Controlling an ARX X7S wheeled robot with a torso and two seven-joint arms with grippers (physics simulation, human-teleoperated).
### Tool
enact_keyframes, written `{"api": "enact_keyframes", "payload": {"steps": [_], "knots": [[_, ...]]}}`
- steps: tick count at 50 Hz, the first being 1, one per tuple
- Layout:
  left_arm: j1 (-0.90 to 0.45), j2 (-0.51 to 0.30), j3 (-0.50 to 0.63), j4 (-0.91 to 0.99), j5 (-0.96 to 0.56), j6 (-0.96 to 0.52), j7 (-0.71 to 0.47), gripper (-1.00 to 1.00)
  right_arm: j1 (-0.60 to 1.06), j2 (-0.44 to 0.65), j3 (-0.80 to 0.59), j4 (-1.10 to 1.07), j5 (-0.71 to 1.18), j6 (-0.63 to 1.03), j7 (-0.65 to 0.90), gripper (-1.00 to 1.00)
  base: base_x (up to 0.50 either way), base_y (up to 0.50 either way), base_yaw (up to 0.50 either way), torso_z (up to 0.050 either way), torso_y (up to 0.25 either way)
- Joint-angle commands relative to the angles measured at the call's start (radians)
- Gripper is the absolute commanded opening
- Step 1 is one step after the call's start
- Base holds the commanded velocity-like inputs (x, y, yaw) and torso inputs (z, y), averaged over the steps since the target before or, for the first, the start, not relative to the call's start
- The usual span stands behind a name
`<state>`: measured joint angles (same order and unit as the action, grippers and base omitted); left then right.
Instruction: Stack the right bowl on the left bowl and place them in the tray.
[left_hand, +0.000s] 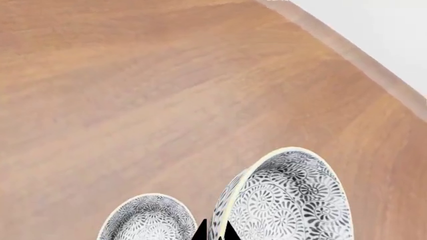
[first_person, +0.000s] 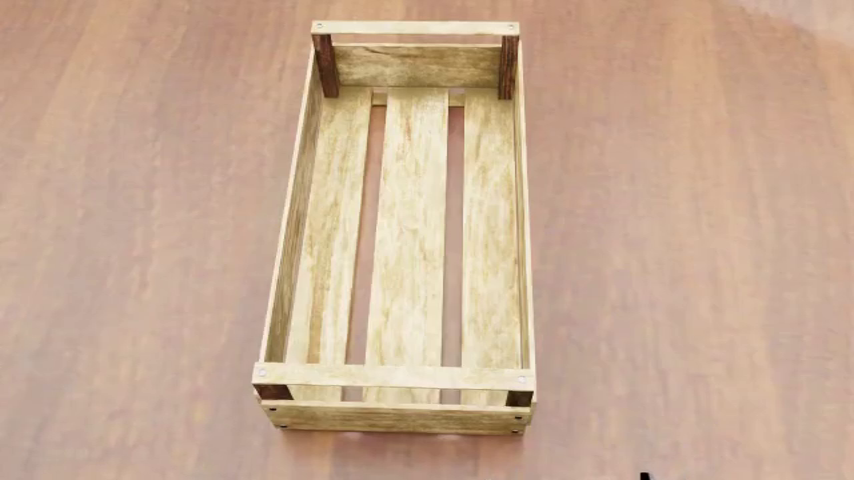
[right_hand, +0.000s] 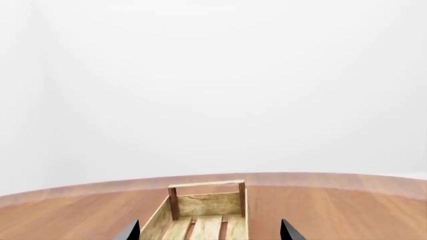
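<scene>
Wood-grain table (first_person: 694, 250) bearing the empty 3-plank tray (first_person: 407, 395). Left gripper (left_hand: 215, 233), fingertips close together, pinches the tilted bowl (left_hand: 287, 200) beside a 2nd bowl (left_hand: 150, 220). Right gripper (right_hand: 208, 231) spread wide. No legible writing.

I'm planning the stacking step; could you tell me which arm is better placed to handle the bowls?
Probably left: its hand grips the tilted bowl, the other bowl alongside. The right hand faces only the tray.
</scene>
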<state>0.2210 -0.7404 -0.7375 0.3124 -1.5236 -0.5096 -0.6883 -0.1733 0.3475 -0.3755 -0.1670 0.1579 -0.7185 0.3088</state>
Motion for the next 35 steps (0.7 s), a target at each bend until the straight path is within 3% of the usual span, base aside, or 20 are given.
{"api": "enact_keyframes", "payload": {"steps": [1,35], "knots": [[-0.001,0.048,0.001,0.001,0.023,0.008,0.03,-1.0,0.005,-0.018,0.021,0.011,-0.022,-0.002,-0.021,1.0,0.0,0.0,0.0,0.0,0.0],[-0.014,0.09,0.047,-0.111,0.117,0.037,0.083,-1.0,0.004,-0.014,0.013,0.01,-0.035,0.004,-0.011,1.0,0.0,0.0,0.0,0.0,0.0]]}}
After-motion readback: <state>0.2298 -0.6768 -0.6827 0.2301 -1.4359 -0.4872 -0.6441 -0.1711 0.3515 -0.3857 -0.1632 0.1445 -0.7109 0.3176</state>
